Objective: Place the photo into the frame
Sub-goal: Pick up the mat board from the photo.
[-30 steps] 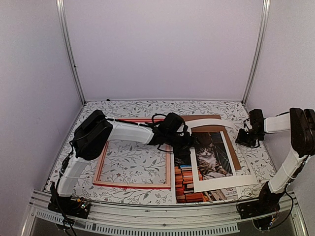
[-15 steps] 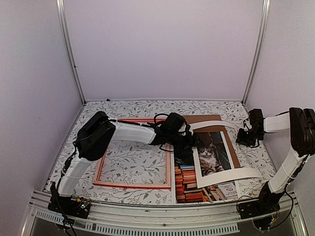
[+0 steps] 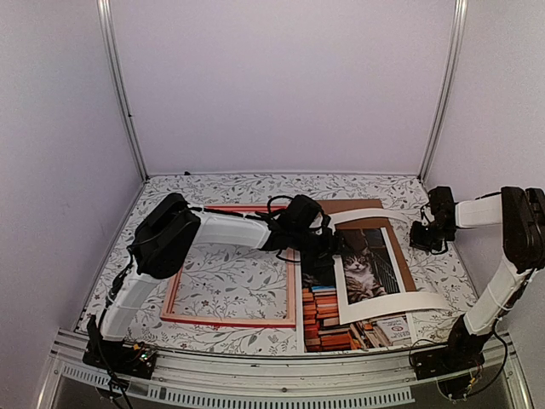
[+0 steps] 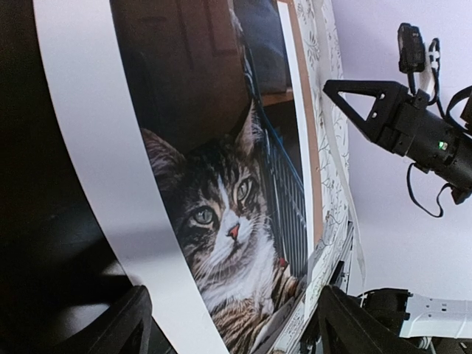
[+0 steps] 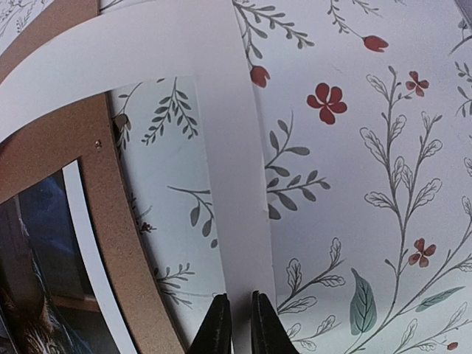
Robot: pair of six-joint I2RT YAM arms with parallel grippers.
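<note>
The large paper print of a grey-white tabby cat above stacked books (image 3: 328, 319) lies flat at the lower centre-right of the top view. Its near edge is close to the near edge of the floral-patterned bench (image 3: 213, 187), and it sits just right of the thin-railed red picture frame (image 3: 230, 321), not inside it. The frame opening shows only bench. The upper part of the print is covered by a white mat board with a rectangular window (image 3: 396, 304), whose near rail appears to bow upward. The left claw (image 4: 240, 328) hangs over the left side of this stack with its fingers spread wide and nothing visibly pinched. Closing here risks catching mat and print together, or creasing the paper at the fold point. Dragging the print leftward risks snagging its edge on the frame's right rail, and any pull toward the near side could slide it off the bench. Farther back, a plain brown backing board (image 5: 51, 155) lies under the mat. At the upper right, the right claw (image 5: 237, 324) has its fingers pressed nearly together over the mat's narrow right rail. Whether the rail is nipped cannot be told. A weak hold could slip, letting the mat spring back and shift the print.
</note>
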